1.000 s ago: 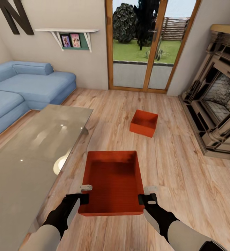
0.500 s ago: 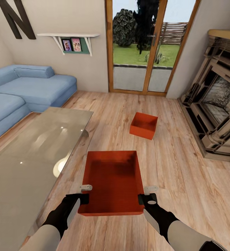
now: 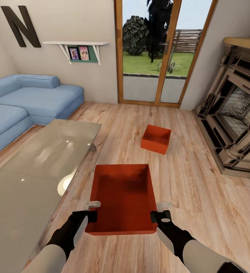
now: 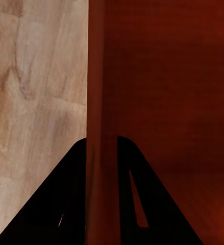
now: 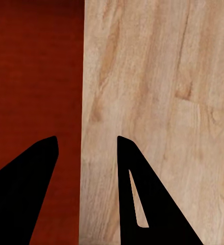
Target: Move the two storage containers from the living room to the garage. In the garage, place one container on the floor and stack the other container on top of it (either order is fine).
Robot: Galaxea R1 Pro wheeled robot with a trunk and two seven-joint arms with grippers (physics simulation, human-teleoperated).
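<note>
I hold the near storage container point(image 3: 123, 197) between my arms, its long axis running straight away from me: my left pincer point(image 3: 90, 213) pinches its left wall, and my right pincer point(image 3: 159, 213) straddles the right wall, though I cannot tell if that one is pressing. The other container point(image 3: 156, 138) sits on the wood-plank floor point(image 3: 185, 182) well ahead, slightly to my right, so my right arm is the nearer.

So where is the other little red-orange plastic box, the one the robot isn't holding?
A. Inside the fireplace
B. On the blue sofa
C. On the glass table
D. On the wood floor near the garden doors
D. The second red-orange plastic box sits on the light wood-plank floor, in front of the wood-framed glass garden doors, apart from the bigger-looking red-orange box between the left gripper and right gripper.
</note>
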